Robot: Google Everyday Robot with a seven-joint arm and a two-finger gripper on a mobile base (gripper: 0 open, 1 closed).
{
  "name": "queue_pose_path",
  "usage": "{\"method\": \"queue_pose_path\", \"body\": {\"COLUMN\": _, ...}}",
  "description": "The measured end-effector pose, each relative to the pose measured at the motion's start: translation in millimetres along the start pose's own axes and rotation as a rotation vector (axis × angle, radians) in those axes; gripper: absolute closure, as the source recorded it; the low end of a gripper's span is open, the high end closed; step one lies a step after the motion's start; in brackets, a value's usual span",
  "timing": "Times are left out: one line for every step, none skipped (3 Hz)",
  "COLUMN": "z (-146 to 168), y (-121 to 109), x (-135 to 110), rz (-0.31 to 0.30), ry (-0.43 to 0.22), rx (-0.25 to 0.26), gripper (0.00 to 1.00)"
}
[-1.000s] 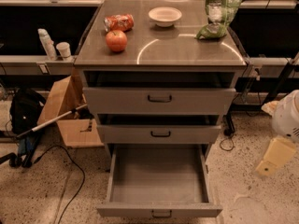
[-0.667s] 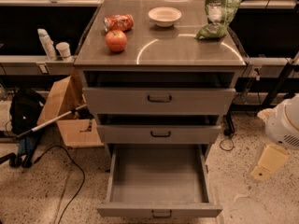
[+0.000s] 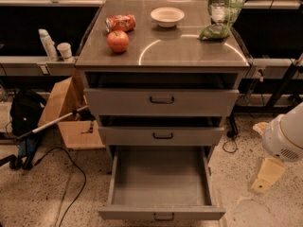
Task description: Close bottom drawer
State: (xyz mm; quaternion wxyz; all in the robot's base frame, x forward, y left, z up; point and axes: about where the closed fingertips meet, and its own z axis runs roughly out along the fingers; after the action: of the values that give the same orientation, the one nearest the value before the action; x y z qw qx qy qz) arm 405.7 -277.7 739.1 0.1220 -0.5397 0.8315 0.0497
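Speckled floor, cardboard box point(image 3: 66, 112) at left. On the worktop point(image 3: 189, 51) sit 1 apple point(image 3: 118, 40) and 1 green bag point(image 3: 218, 14); no label reads. The bottom drawer point(image 3: 161, 214) stands pulled fully out, low centre, awaiting a push. The gripper point(image 3: 266, 176) hangs to its right, apart; open or closed, I cannot tell.

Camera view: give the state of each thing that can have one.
bottom drawer: pulled fully out, tray empty.
middle drawer: pushed in, or nearly.
top drawer: pushed in, or nearly.
bowl: upright, looks empty.
red item: lying down.
gripper: low, right of the cabinet, touching nothing.
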Motion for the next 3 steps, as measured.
{"method": "queue_pose_path", "body": {"z": 14, "y": 2, "x": 5, "rz": -0.002, "ry": -0.003, "rx": -0.024, "gripper": 0.0}}
{"method": "queue_pose_path", "body": {"z": 32, "y": 6, "x": 12, "rz": 0.014, "ry": 0.013, "rx": -0.043, "gripper": 0.0}}
{"method": "queue_pose_path", "body": {"z": 43, "y": 7, "x": 16, "rz": 0.024, "ry": 0.014, "rx": -0.044, "gripper": 0.0}}
